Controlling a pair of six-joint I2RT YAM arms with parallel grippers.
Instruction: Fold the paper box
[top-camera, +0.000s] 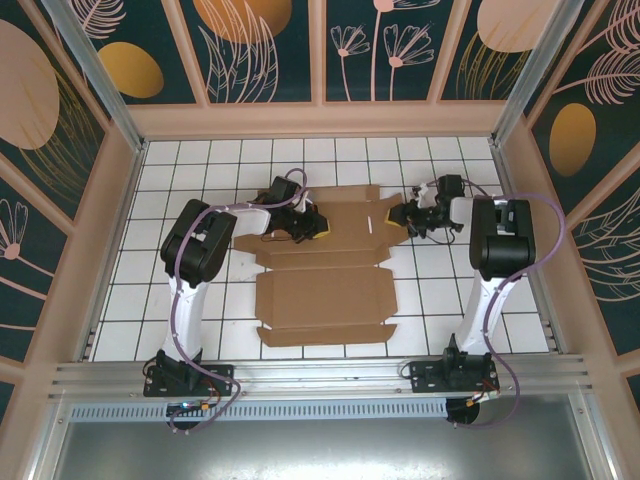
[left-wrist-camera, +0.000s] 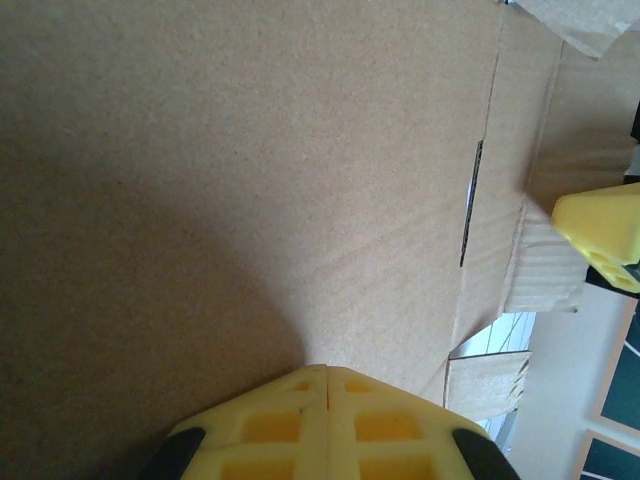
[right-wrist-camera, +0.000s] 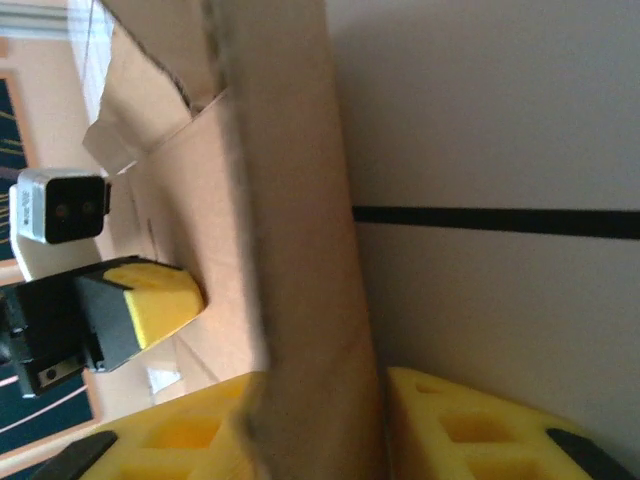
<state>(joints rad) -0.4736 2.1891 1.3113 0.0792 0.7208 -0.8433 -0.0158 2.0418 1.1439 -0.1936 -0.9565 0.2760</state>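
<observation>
The paper box (top-camera: 325, 295) is a brown die-cut sheet lying mostly flat on the white tiled table, its far panel between my two grippers. My left gripper (top-camera: 312, 228) is shut with nothing in it, and its joined yellow tips (left-wrist-camera: 328, 372) rest on the cardboard panel (left-wrist-camera: 250, 150). My right gripper (top-camera: 397, 215) is at the sheet's right end. There a raised side flap (right-wrist-camera: 290, 200) stands between its two fingers (right-wrist-camera: 440, 410) and fills the gap. The right gripper's yellow tip (left-wrist-camera: 600, 225) shows past the slotted crease, and the left gripper (right-wrist-camera: 150, 300) shows beyond the flap.
The table (top-camera: 180, 290) is ringed by low tan walls (top-camera: 118, 230) on the left, right and far sides. A metal rail (top-camera: 320, 375) runs along the near edge, where both arm bases are bolted. Bare tiles lie left and right of the sheet.
</observation>
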